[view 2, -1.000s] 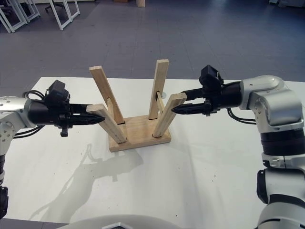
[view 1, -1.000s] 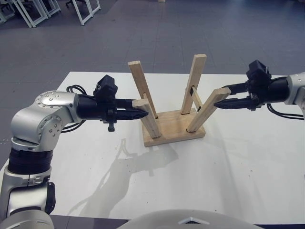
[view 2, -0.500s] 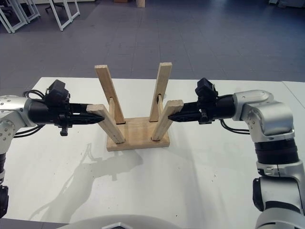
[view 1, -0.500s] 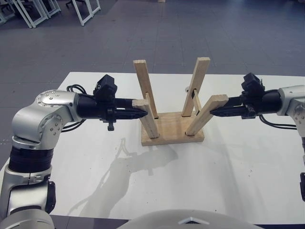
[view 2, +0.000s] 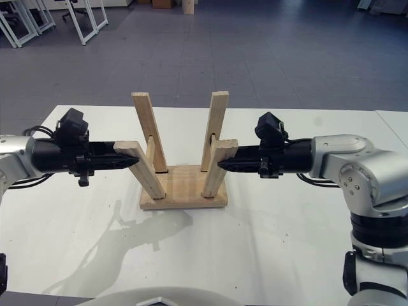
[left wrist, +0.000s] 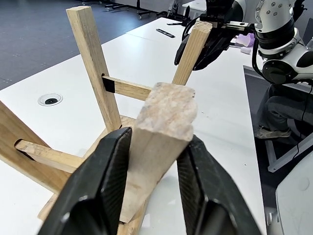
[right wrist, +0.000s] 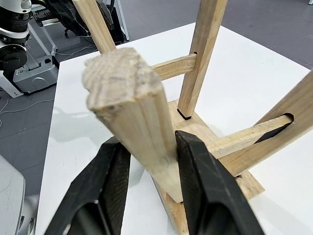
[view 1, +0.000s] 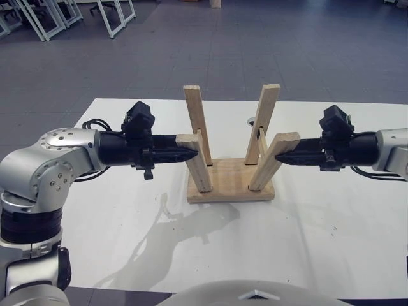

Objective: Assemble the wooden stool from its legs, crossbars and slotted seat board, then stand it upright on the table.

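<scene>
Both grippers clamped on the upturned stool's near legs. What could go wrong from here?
1. The left gripper and right gripper each pinch only the top of a leg; lifting to flip, the stool could swing or slip from the fingers.
2. Uneven pulling on the splayed legs could work a crossbar out of its slot.

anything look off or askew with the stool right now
The stool is upside down: seat board flat on the table, four legs pointing up and splayed. The left end effector and right end effector each clamp a near leg. Nothing broken or spilled.
</scene>
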